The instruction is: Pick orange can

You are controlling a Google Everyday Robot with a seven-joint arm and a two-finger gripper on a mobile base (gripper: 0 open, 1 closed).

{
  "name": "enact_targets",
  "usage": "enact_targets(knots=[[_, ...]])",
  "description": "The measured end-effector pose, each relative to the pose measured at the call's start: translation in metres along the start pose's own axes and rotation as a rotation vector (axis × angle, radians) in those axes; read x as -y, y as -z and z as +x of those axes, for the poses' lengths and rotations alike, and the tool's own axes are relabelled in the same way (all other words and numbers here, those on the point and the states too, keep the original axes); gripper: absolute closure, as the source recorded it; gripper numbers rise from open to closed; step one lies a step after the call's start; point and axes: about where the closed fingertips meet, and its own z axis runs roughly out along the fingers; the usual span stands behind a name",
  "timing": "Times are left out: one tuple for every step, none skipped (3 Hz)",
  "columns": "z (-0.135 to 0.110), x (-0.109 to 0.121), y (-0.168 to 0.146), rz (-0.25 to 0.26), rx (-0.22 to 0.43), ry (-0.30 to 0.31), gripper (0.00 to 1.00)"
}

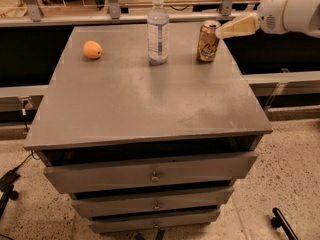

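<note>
Your gripper [223, 32] at the far right of the bench [150, 109], just beside the top of the orange can [208, 44] (standing upright), open or closed you cannot tell.

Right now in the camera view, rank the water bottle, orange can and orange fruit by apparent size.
1. water bottle
2. orange can
3. orange fruit
All about equally far back, so this holds. Gripper: just right of the can's top.
</note>
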Motion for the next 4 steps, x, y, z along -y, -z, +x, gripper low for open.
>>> enact_targets(knots=[[0.037,0.009,-0.031,0.055,0.058,-0.126,0.0],[0.06,0.016,-0.055,0.075,0.103,-0.208,0.0],[0.063,0.016,-0.057,0.076,0.103,-0.211,0.0],[0.061,0.007,-0.062,0.041,0.088,-0.202,0.0]])
